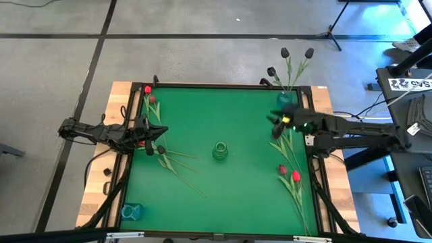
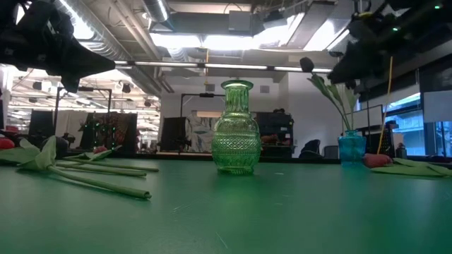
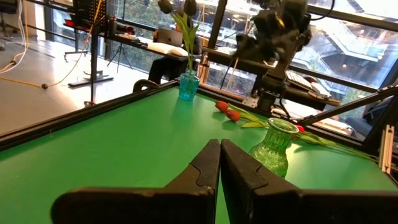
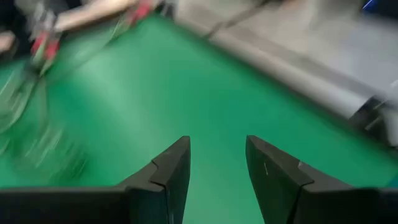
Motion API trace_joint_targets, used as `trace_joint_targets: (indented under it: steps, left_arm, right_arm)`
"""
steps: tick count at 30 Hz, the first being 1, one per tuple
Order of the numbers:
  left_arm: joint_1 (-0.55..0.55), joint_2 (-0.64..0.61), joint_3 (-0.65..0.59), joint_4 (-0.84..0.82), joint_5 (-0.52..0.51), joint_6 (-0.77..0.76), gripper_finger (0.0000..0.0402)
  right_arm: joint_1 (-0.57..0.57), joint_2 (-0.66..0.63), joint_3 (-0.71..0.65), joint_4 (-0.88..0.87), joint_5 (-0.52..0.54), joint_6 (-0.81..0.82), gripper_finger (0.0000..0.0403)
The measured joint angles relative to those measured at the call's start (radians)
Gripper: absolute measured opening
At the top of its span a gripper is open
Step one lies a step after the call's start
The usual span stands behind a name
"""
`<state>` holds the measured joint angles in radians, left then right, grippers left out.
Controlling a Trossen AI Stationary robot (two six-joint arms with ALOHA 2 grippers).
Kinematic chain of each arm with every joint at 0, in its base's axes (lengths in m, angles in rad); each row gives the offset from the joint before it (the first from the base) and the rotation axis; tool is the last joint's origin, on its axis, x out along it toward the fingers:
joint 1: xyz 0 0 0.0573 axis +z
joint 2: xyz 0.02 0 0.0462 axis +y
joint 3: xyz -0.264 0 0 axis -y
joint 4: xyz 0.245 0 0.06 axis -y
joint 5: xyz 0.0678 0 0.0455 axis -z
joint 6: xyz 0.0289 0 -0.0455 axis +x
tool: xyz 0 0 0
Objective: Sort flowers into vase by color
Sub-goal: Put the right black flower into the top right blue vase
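Tulips lie flat on the green mat in two groups. One group, with red (image 1: 148, 90) and dark heads, is by the left edge, stems (image 1: 174, 160) fanning toward the middle. Red tulips (image 1: 290, 173) lie by the right edge. Three black tulips (image 1: 285, 53) stand with their stems in a small blue vase (image 1: 286, 98) at the far right corner. A green glass vase (image 1: 220, 150) stands upright at the middle. My left gripper (image 3: 219, 144) is shut and empty, over the left group. My right gripper (image 4: 217, 146) is open and empty, above the mat just nearer than the blue vase.
A second small blue vase (image 1: 131, 212) sits at the near left corner. The mat has a raised dark frame (image 1: 223, 86) around it, with wooden table margins left and right. Bare mat (image 1: 236, 196) lies between the green vase and the near edge.
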<state>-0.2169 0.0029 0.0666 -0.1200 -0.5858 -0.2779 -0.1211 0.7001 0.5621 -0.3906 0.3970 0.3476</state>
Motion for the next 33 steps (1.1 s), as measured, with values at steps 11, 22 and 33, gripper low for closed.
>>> trace_joint_targets:
  steps: [11, 22, 33]
  left_arm:
    - [0.000, 0.000, 0.000, 0.000, 0.000, 0.000, 0.0011]
    - [0.000, 0.000, 0.000, -0.001, 0.000, 0.000, 0.0011]
    - [0.000, 0.000, 0.000, 0.000, 0.000, 0.000, 0.0011]
  right_arm:
    - [0.349, 0.236, 0.000, -0.116, -0.021, 0.338, 0.0154]
    - [0.399, 0.380, 0.000, 0.048, -0.043, 0.354, 0.0154]
    - [0.396, 0.430, 0.000, 0.188, 0.082, 0.248, 0.0154]
